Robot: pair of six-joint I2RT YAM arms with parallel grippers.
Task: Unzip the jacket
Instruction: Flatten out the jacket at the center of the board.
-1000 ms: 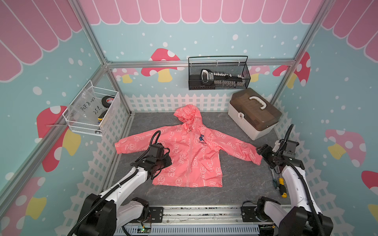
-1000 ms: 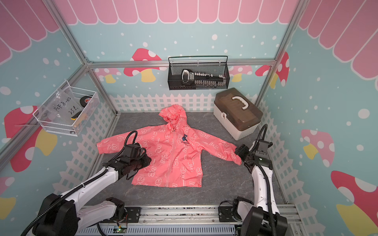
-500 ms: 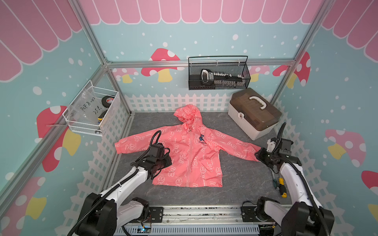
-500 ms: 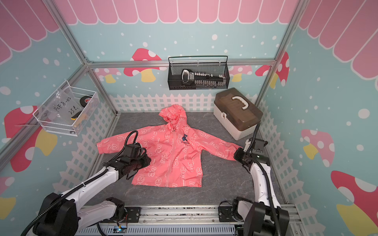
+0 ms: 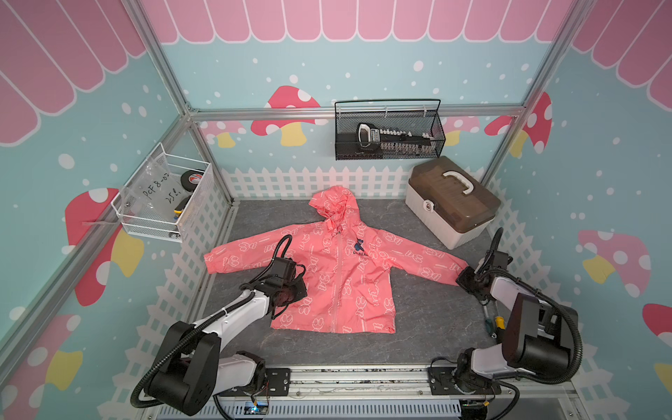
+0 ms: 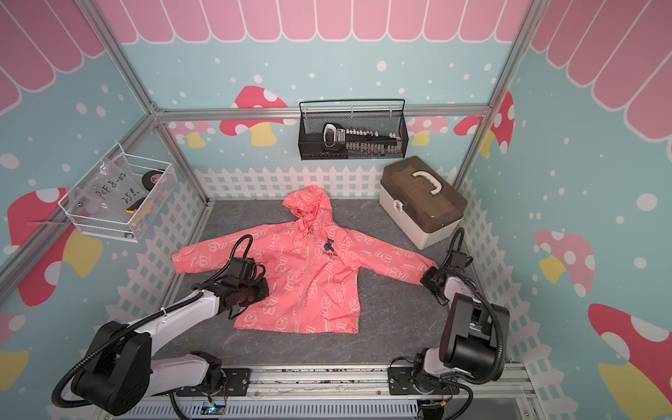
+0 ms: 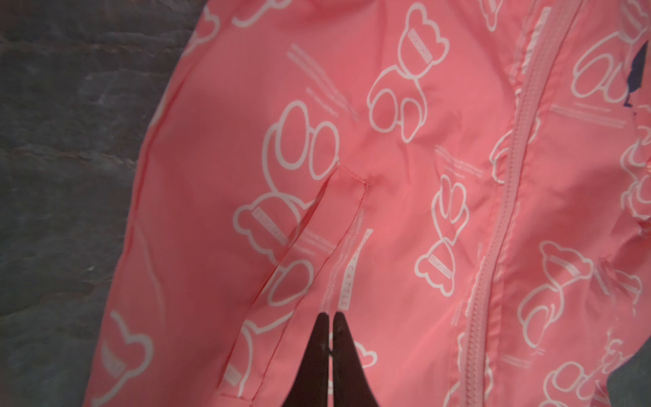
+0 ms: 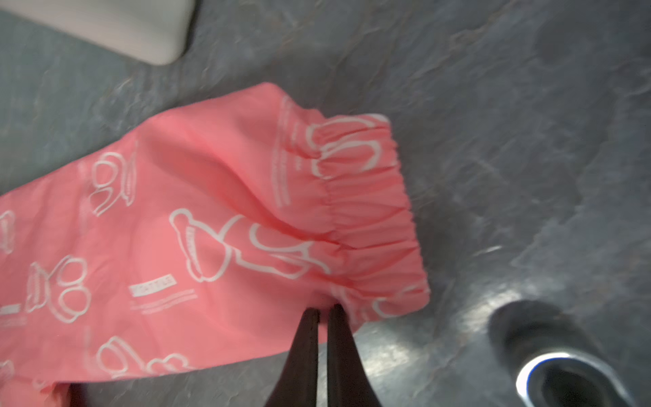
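the jacket [image 5: 363,291] lies flat and face up in the middle of the grey tabletop [image 5: 429,316], hood toward the far fence, hem toward the near rail, both sleeves spread out. its front zipper [image 7: 507,197] looks closed along the whole run; the pull is too small to pick out in both top views. neither arm is at the zipper yet, so the unzipping itself has not begun.

the left gripper [image 7: 330,315] sits on the left front panel, beside the slanted pocket [image 7: 327,218], with its fingers brought together. whether a fold is caught between them cannot be told. it probably pins that side down so the cloth will not slide.

the right gripper [image 8: 323,310] has its fingers closed on the right sleeve just inside the gathered cuff [image 8: 373,211], where the fabric puckers toward the tips. this hold seems meant to draw the garment taut and flat. the lidded storage box [image 5: 452,203] stands at the far right, apart from the sleeve.
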